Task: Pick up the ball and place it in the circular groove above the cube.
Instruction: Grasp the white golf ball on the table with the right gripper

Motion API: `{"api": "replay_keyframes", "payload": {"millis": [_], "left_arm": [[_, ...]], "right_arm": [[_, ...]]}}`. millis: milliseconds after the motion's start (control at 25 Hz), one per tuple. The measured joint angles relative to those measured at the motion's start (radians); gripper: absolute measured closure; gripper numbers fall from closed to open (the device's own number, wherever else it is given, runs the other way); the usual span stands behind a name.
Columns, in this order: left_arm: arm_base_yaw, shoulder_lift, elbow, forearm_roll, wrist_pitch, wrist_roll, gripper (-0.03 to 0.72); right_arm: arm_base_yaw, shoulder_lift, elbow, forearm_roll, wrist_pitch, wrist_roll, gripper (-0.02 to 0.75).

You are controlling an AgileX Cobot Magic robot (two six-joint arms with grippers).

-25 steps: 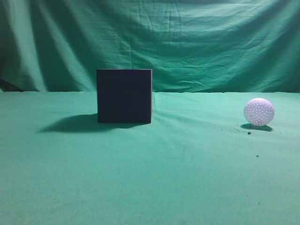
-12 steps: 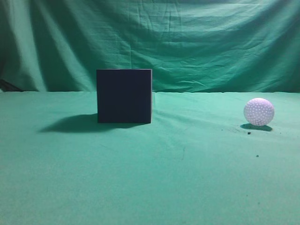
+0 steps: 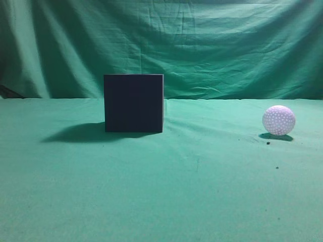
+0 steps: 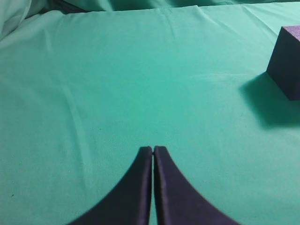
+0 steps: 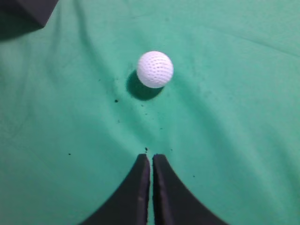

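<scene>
The white dimpled ball (image 3: 278, 120) rests on the green cloth at the right in the exterior view. The dark cube (image 3: 133, 103) stands left of centre, its top face hidden from this height. No gripper shows in the exterior view. In the right wrist view the ball (image 5: 155, 69) lies straight ahead of my right gripper (image 5: 151, 157), which is shut and empty, well short of it. A corner of the cube (image 5: 26, 11) shows at the top left. In the left wrist view my left gripper (image 4: 153, 149) is shut and empty over bare cloth; the cube (image 4: 287, 61) is far to its right.
A green cloth (image 3: 166, 191) covers the table and hangs as a backdrop (image 3: 202, 45) behind. Small dark specks (image 5: 116, 101) lie on the cloth near the ball. The cube casts a shadow (image 3: 75, 133) to its left.
</scene>
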Motion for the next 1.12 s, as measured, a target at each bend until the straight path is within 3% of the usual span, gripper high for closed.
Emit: {"api": "replay_keyframes", "payload": {"millis": [120, 160, 200, 320, 480, 560, 760, 1120], "left_arm": [[0.000, 0.000, 0.000, 0.000, 0.000, 0.000, 0.688], [0.000, 0.000, 0.000, 0.000, 0.000, 0.000, 0.688], [0.000, 0.000, 0.000, 0.000, 0.000, 0.000, 0.688], [0.000, 0.000, 0.000, 0.000, 0.000, 0.000, 0.688], [0.000, 0.000, 0.000, 0.000, 0.000, 0.000, 0.688], [0.000, 0.000, 0.000, 0.000, 0.000, 0.000, 0.688], [0.000, 0.000, 0.000, 0.000, 0.000, 0.000, 0.688], [0.000, 0.000, 0.000, 0.000, 0.000, 0.000, 0.688]], "right_arm": [[0.098, 0.120, -0.069, -0.045, 0.002, 0.004, 0.738], [0.115, 0.161, -0.093, -0.055, 0.002, 0.006, 0.689], [0.129, 0.201, -0.117, -0.060, 0.002, 0.006, 0.689], [0.140, 0.311, -0.181, -0.078, 0.001, 0.008, 0.541], [0.140, 0.439, -0.252, -0.101, -0.008, 0.042, 0.272], [0.140, 0.494, -0.283, -0.116, -0.010, 0.061, 0.196], [0.141, 0.621, -0.344, -0.202, -0.015, 0.146, 0.200], [0.141, 0.748, -0.387, -0.214, -0.034, 0.163, 0.200]]}}
